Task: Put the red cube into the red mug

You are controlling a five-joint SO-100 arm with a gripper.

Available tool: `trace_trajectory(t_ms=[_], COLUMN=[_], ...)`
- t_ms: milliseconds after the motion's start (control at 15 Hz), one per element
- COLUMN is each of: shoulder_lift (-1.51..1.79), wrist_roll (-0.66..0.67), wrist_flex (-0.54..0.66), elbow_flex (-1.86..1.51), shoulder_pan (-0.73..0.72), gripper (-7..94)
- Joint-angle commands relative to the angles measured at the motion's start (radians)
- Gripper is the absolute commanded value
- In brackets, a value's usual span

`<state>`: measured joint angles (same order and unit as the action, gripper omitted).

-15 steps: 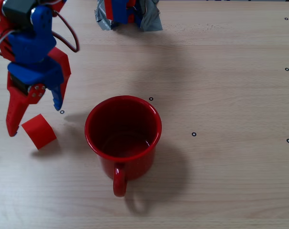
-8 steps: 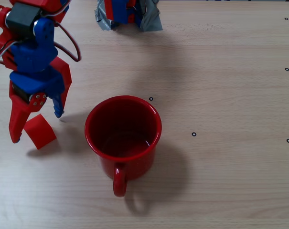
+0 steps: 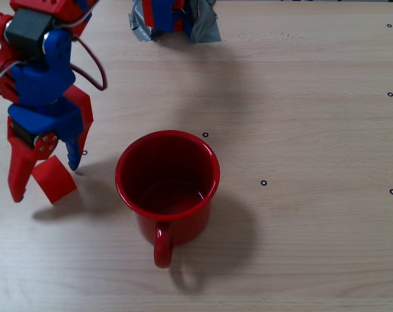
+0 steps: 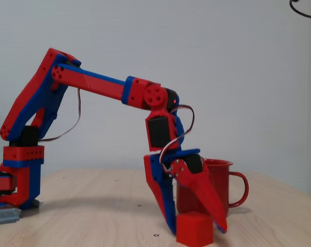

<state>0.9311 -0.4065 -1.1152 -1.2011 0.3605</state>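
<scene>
- Gripper (image 3: pixel 43 175) lower and nearer than 1 second ago: then already around the red cube (image 3: pixel 54 179), now slightly further down, long red finger (image 3: pixel 19 166) on the cube's left, short blue-tipped finger (image 3: pixel 73 153) at its upper right in the overhead fixed view.
- Jaws spread wide, cube sitting in the gap; no squeeze visible yet.
- Cube itself unmoved across those moments: same spot on the counter (image 3: pixel 300 117), flat on its base, corner turned toward the camera.
- Side fixed view: fingertips down almost at counter level, red cube (image 4: pixel 194 228) in front of the gripper (image 4: pixel 196 226), red mug (image 4: pixel 217 185) behind; contact between fingers and cube possibly begun, hard to tell from this angle.
- Meaning for the task: approach finished, grasp about to start; lift and carry to the mug not yet done.
- Red mug (image 3: pixel 168 185) upright, just right of the cube in the overhead view, apart from it, handle pointing toward the bottom edge.
- Mug interior red and glossy, nothing inside, only reflections on the bottom.
- Likely need next: a firm close across 2 opposite cube faces, since the cube sits rotated against the finger line and could twist or slide out.
- Grey tape (image 3: pixel 206 26) over the arm's base at the top edge, far from the action.
</scene>
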Motion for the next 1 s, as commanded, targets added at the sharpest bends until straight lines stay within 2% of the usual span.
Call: trace_trajectory(t_ms=[0,467,867,933], shoulder_lift=[0.055,0.049,0.051,0.051], wrist_roll=[-0.018,-0.035,-0.064,-0.058], wrist_flex=[0.018,0.026,0.043,0.041], elbow_flex=[0.077,0.087,0.1,0.1], shoulder_pan=[-0.005,-0.014,0.0,0.0], gripper=[35,30,0,0])
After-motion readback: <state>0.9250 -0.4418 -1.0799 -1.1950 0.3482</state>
